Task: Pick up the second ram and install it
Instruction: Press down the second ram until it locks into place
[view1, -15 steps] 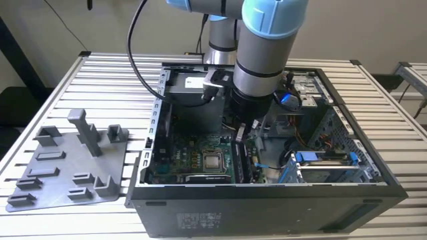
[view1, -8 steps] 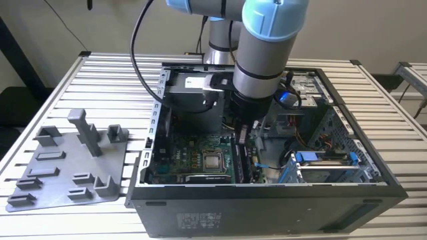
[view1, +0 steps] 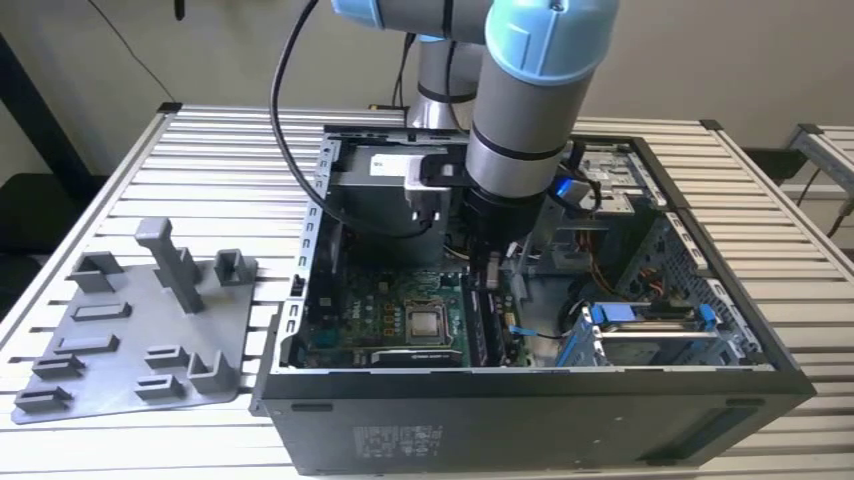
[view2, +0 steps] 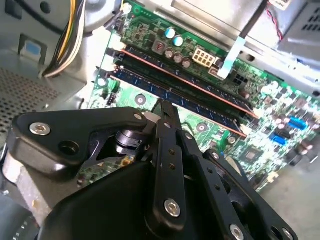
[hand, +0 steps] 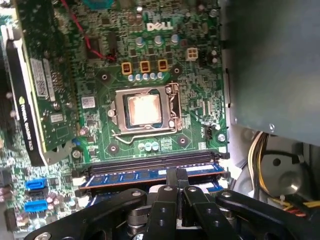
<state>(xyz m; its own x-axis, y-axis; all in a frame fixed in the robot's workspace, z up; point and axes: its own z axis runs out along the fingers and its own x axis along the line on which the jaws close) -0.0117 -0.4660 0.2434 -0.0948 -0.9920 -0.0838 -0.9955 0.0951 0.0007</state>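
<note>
Inside the open computer case (view1: 534, 420) my gripper (hand: 176, 174) is shut, its two black fingertips pressed together with nothing between them. The tips sit right over the memory slots beside the processor socket (hand: 145, 110). The second ram (hand: 130, 177), a long thin board with bluish chips, lies in the slot nearest the fingertips and runs crosswise under them. Another dark memory board (hand: 150, 165) sits in the neighbouring slot. In the second wrist view the gripper (view2: 163, 104) points at the second ram (view2: 145, 86). In the exterior view the gripper (view1: 491, 262) hangs low inside the case.
A grey plastic tray (view1: 134, 340) with upright posts lies on the slatted table at the exterior view's left. The grey power-supply box (view1: 387, 200), a graphics card (hand: 30, 100), yellow cables (view2: 70, 40) and a drive cage (view1: 654, 330) crowd the case around the arm.
</note>
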